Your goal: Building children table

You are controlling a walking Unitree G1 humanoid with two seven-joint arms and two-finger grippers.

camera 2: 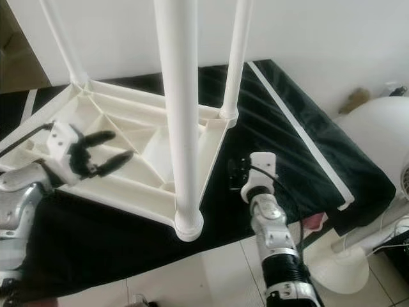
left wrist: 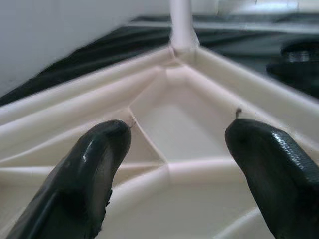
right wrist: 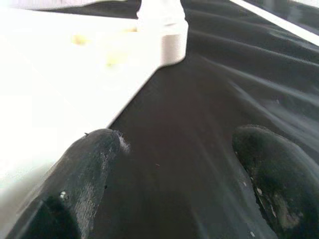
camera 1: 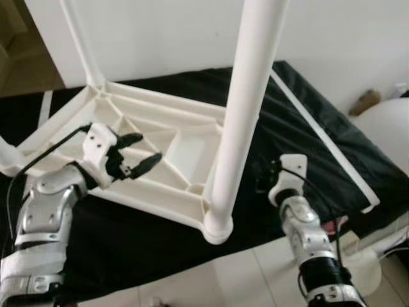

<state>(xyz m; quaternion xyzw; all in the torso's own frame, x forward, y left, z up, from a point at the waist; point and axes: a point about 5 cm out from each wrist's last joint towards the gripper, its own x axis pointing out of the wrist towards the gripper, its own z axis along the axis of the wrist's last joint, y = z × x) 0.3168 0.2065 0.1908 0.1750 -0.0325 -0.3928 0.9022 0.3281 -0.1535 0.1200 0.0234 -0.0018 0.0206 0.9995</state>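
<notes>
Seemingly near completion: the inverted tabletop (camera 1: 160,153) on the black cloth (camera 2: 268,109) carries upright legs (camera 1: 246,115). Left gripper (camera 1: 134,157) hovers over its ribs, jaws spread; right gripper (right wrist: 174,164) beside its edge, jaws spread.

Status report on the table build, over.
Left gripper open, over the upturned white tabletop. Right gripper open, over the black cloth beside it. Near leg upright in its corner socket, nothing gripped.

The white plastic children's table (camera 2: 128,160) is lying upside down, its ribbed underside facing up; white legs (camera 2: 181,115) are standing upright from its corners; the left gripper (camera 2: 102,152) is hovering spread above its underside; the right gripper (camera 2: 238,174) is sitting just beside its edge.
</notes>
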